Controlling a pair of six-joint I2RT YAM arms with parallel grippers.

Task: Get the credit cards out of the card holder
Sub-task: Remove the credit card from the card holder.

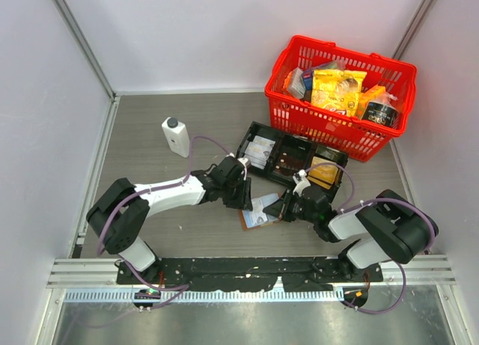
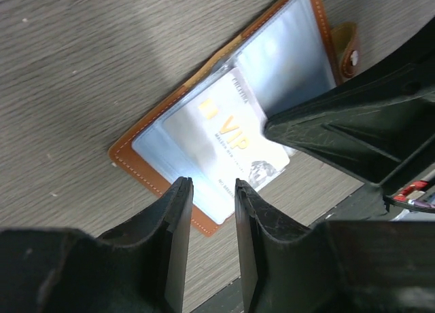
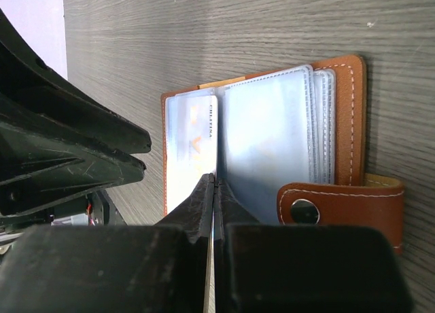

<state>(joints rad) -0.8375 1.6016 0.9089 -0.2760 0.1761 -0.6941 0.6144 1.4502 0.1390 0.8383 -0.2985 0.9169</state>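
The brown card holder (image 1: 249,219) lies open on the table between the two grippers, its pale bluish pockets (image 3: 268,143) facing up and its side tab (image 3: 340,199) folded over. A whitish credit card (image 2: 234,140) printed "VIP" sticks partly out of a pocket. My right gripper (image 3: 215,180) is shut on the edge of this credit card (image 3: 192,146); a thin pale edge shows between its jaws. My left gripper (image 2: 209,185) is slightly open and empty, its tips over the holder's brown edge (image 2: 146,169). In the top view the left gripper (image 1: 241,194) and the right gripper (image 1: 287,208) flank the holder.
A black three-compartment tray (image 1: 288,144) sits just behind the holder, with cards in its left compartment and a gold packet (image 1: 322,173) in its right. A red basket (image 1: 299,120) of goods stands at the back right. A white bottle (image 1: 177,136) stands at the back left.
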